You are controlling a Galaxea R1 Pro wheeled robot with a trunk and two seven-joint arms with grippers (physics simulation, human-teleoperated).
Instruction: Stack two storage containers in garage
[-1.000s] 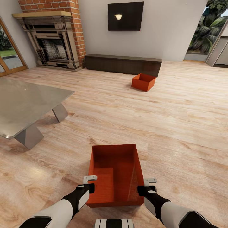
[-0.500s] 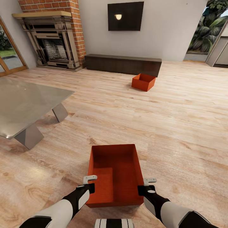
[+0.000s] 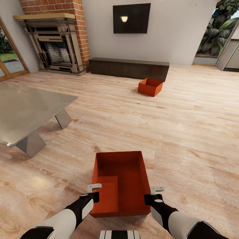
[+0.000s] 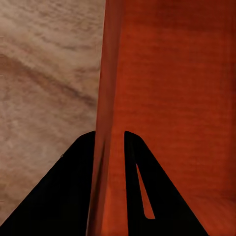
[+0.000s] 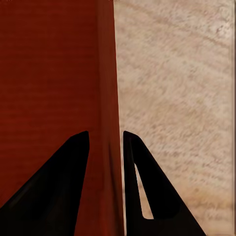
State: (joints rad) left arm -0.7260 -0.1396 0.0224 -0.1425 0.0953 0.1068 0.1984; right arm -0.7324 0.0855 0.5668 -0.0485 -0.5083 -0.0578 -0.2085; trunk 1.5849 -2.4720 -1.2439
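- near orange-red ribbed plastic open-top container [image 3: 120, 183] sits just ahead of the robot over the light wood-plank floor [image 3: 186, 132], in the living room; whether it rests on the planks or is raised, cannot tell.
- left hand [image 3: 94, 192] pinches its left side wall, one finger inside, one outside; right hand [image 3: 152, 195] does the same on the right wall. both narrow, holding the bin.
- risk: thin wall pinches near the close end only; the far end could sag or the walls slip out if the base jolts or the arms drift apart.
- second identical orange-red container [image 3: 150, 86] lies well apart, just before the low dark cabinet [image 3: 129, 67].
- grey slab counter [image 3: 26, 111] stands to the left, near enough to clip on a turn.
- brick fireplace [image 3: 56, 36] and wall tv [image 3: 131, 18] behind; opening at far right [image 3: 215, 39] looks unobstructed.
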